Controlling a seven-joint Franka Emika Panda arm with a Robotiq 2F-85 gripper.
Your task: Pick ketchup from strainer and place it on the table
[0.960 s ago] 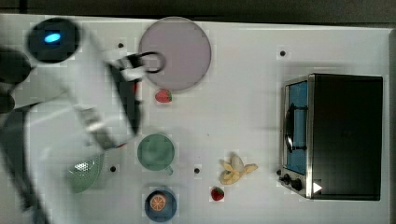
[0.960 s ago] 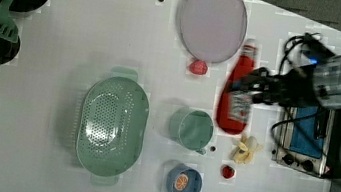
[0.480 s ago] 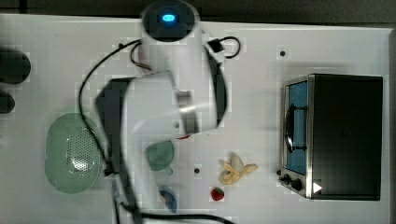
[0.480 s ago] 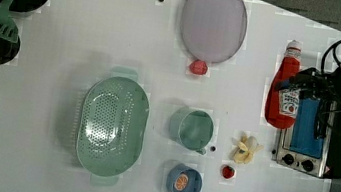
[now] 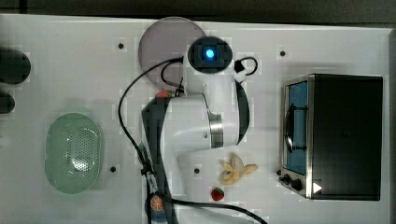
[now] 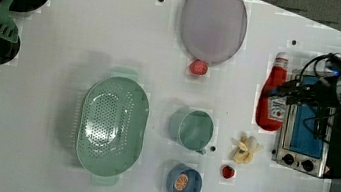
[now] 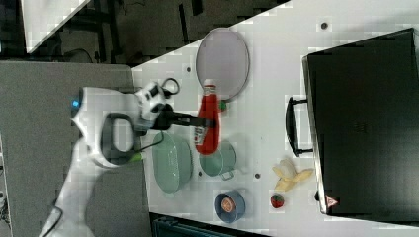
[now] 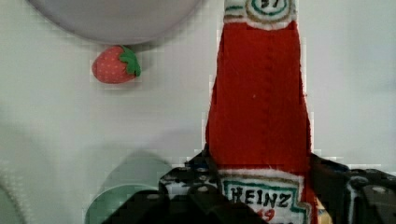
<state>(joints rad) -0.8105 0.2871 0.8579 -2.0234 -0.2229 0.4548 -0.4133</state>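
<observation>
We see pincer [image 6: 280, 93] clamped on ketchup [image 6: 272, 97] | ketchup now around mid-table — carried farther from strainer [image 6: 112, 125], above tabletop [image 6: 92, 24]

The ketchup [image 8: 258, 107] carries the readable print. In the wrist view its white label near the gripper's dark fingers shows the brand word "HEINZ" in black capitals inside a green and gold border, with part of a red number beneath that looks like "49". At the bottle's neck, a second white band bears a green ring around the digits "57". In the left view the label [image 6: 276, 107] appears as a white patch whose print cannot be read.
</observation>
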